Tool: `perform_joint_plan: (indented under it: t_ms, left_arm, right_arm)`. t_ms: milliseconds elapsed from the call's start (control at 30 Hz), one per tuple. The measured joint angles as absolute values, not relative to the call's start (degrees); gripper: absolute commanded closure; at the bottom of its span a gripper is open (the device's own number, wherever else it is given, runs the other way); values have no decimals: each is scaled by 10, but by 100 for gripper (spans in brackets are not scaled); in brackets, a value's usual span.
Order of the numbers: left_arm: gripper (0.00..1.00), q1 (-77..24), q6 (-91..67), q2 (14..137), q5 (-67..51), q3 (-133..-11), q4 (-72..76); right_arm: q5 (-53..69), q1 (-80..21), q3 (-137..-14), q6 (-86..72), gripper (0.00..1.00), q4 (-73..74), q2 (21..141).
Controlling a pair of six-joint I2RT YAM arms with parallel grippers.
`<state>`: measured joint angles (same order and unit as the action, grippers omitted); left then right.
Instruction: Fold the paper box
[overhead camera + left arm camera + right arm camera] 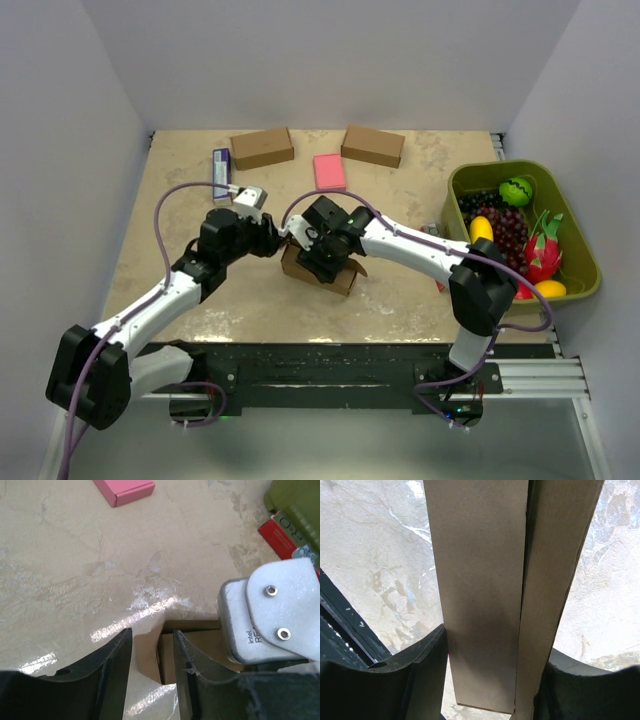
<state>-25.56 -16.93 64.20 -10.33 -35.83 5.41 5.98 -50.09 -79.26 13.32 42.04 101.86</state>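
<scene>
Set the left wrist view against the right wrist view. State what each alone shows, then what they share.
Only the left wrist view: the pink box, a red packet beside the green bin, and the right arm's white camera housing. Only the right wrist view: a black rail at lower left, and two long cardboard panels running side by side. Both: the paper box with cardboard between that view's own fingers, left gripper and right gripper, over the mottled beige table.
</scene>
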Motion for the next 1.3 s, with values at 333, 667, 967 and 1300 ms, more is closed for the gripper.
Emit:
perform_joint_plan:
  t_ms: [333, 667, 967, 1300]
  left_arm:
    - [55, -233, -194, 663, -147, -352, 110]
    - [50, -233, -194, 671, -149, -352, 111]
    - [64, -233, -194, 686, -153, -352, 108]
    - [88, -233, -201, 686, -160, -348, 107]
  right_arm:
    - [58, -503, -793, 136, 59, 420, 1019]
    - [58, -503, -793, 136, 59, 420, 1019]
    - [58, -503, -793, 136, 59, 420, 1019]
    - [58, -503, -793, 136, 60, 420, 1019]
